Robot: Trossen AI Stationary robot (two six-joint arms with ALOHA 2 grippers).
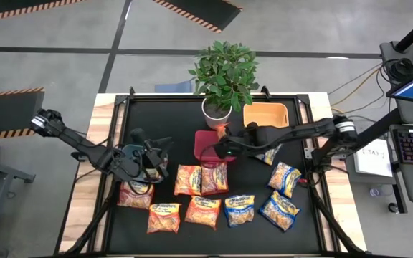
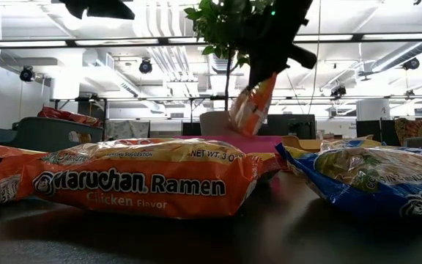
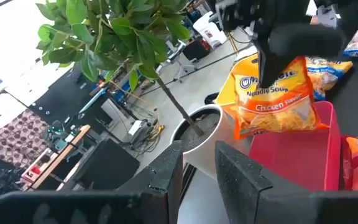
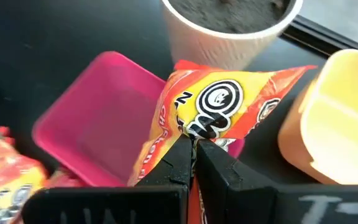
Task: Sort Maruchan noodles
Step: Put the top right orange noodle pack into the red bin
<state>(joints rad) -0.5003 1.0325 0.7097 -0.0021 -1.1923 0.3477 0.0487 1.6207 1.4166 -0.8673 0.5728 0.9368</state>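
- The right hand (image 4: 192,149) is pinched shut on an orange packet (image 4: 219,115), which hangs above the red bin (image 4: 86,118), beside the plant pot (image 4: 229,28).
- Best to centre the packet over the bin — clear of the rim — before letting go.
- The left hand (image 3: 197,171) waits over the bench's left side, fingers slightly parted, holding nothing.

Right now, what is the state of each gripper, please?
Left gripper: open a little, holding nothing.
Right gripper: closed on an orange noodle packet, above the red bin.
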